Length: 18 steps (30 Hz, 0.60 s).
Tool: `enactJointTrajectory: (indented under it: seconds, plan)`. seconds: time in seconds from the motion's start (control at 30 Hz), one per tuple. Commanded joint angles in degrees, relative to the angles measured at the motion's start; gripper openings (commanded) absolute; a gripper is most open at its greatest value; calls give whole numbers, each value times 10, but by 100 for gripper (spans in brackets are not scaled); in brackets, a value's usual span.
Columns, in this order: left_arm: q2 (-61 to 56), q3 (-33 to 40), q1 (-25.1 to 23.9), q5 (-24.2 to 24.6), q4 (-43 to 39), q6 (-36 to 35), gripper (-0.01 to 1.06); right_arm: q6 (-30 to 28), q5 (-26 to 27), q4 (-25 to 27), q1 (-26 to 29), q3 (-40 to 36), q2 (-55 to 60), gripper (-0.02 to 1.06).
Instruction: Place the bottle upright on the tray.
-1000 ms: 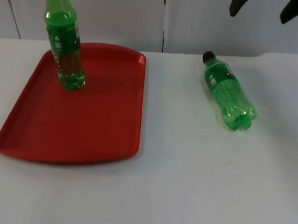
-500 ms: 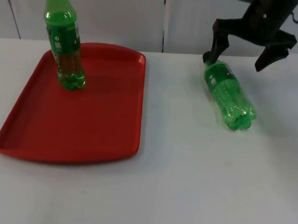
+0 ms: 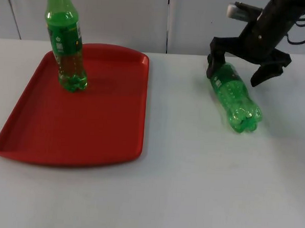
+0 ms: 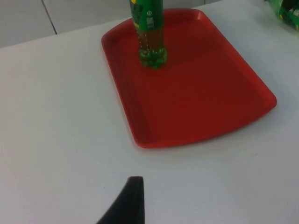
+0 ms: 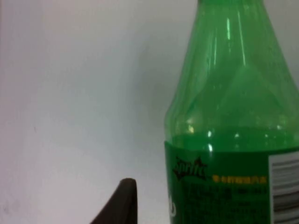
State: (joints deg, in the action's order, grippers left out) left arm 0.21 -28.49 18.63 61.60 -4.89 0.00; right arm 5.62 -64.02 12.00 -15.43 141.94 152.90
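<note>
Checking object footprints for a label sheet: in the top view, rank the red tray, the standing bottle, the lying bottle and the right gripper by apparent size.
1. Red tray, clearly largest.
2. Right gripper, open, spread over the lying bottle's neck.
3-4. Standing bottle and lying bottle: look alike; not ranked.

You have a plain red tray [image 3: 90, 126], two green bottles, one standing [image 3: 65, 43] and one lying [image 3: 235, 95] with a green label, a white table [image 3: 200, 188] and a black right gripper [image 3: 241, 72].
</note>
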Motion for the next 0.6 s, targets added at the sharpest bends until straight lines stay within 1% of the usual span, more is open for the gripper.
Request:
enactJointTrajectory:
  seconds: [0.0,0.1,0.23,0.3,0.37,0.57]
  plan:
    - [-2,3,4,-2,-3,-3,105,-5,9,1,-6,3,10,104]
    - [-2,3,4,-2,-3,-3,105,-5,12,1,-12,3,15,104]
    - [-2,3,4,-2,-3,-3,105,-5,29,0,-20,3,18,103]
    - [-2,3,4,-2,-3,-3,105,-4,47,-3,-25,3,18,101]
    - [-2,3,4,-2,-3,-3,105,3,54,-11,-25,3,18,99]
    - [-2,3,4,-2,-3,-3,105,6,55,-13,-25,3,18,99]
